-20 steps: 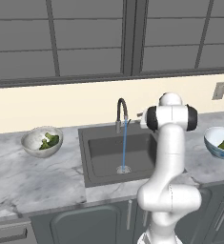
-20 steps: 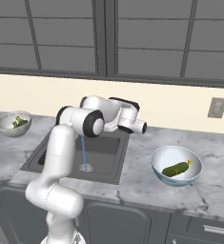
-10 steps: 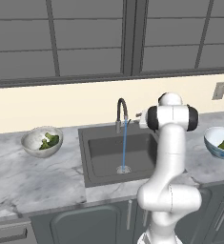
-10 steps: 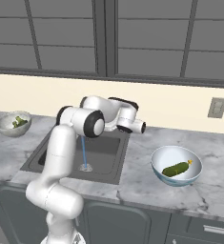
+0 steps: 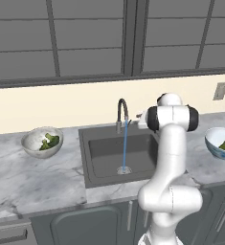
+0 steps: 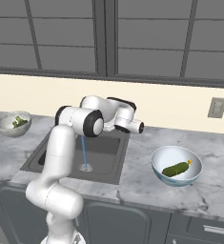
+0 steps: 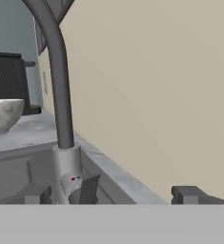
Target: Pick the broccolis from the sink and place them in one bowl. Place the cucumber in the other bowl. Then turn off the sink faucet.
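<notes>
Water runs in a thin blue stream from the sink faucet (image 5: 122, 111) into the dark sink (image 5: 103, 154). My gripper (image 7: 113, 195) is open, close in front of the faucet's base, and the small lever (image 7: 89, 187) lies ahead of its fingertips (image 7: 38, 194). In the left base view my hand sits just right of the faucet. Both broccolis (image 5: 49, 141) lie in the grey speckled bowl (image 5: 33, 143) on the left counter. The cucumber (image 6: 174, 169) rests in the blue-rimmed bowl (image 6: 158, 159) on the right counter.
The beige wall stands right behind the faucet (image 7: 61, 95) and runs along the hand's right side. A dark appliance (image 7: 8, 78) stands far down the counter past the speckled bowl (image 7: 4, 114). A wall socket (image 6: 216, 107) is above the right counter.
</notes>
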{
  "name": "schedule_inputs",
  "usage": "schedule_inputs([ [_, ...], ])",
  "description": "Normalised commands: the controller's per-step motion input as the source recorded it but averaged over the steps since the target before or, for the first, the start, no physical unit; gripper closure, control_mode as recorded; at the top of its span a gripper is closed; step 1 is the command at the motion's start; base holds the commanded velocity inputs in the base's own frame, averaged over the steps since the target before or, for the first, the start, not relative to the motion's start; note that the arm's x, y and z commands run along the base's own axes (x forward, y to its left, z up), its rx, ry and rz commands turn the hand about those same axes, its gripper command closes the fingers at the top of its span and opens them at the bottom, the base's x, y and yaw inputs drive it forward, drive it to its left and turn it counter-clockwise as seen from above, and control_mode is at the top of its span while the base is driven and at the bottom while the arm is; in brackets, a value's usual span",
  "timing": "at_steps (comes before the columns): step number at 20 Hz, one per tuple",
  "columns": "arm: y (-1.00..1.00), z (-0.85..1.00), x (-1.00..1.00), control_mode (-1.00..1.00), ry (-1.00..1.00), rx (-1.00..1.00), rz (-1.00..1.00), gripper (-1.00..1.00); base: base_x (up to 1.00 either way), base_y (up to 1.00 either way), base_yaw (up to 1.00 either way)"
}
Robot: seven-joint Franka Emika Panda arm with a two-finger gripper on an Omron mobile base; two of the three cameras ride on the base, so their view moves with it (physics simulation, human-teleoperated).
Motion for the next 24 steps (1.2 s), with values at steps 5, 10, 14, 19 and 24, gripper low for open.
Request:
schedule_inputs([
  [5,0.07,-0.07,0.16,-1.0,0.0,0.0,-0.06,-1.0,0.0,0.0,0.0],
  [10,0.07,-0.01,0.2,-1.0,0.0,0.0,-0.06,-1.0,0.0,0.0,0.0],
  [14,0.0,-0.06,0.16,-1.0,0.0,0.0,-0.04,-1.0,0.0,0.0,0.0],
  [19,0.03,-0.21,0.08,-1.0,0.0,0.0,-0.04,-1.0,0.0,0.0,0.0],
  [24,0.27,-0.27,0.0,-1.0,0.02,0.0,-0.01,-1.0,0.0,0.0,0.0],
])
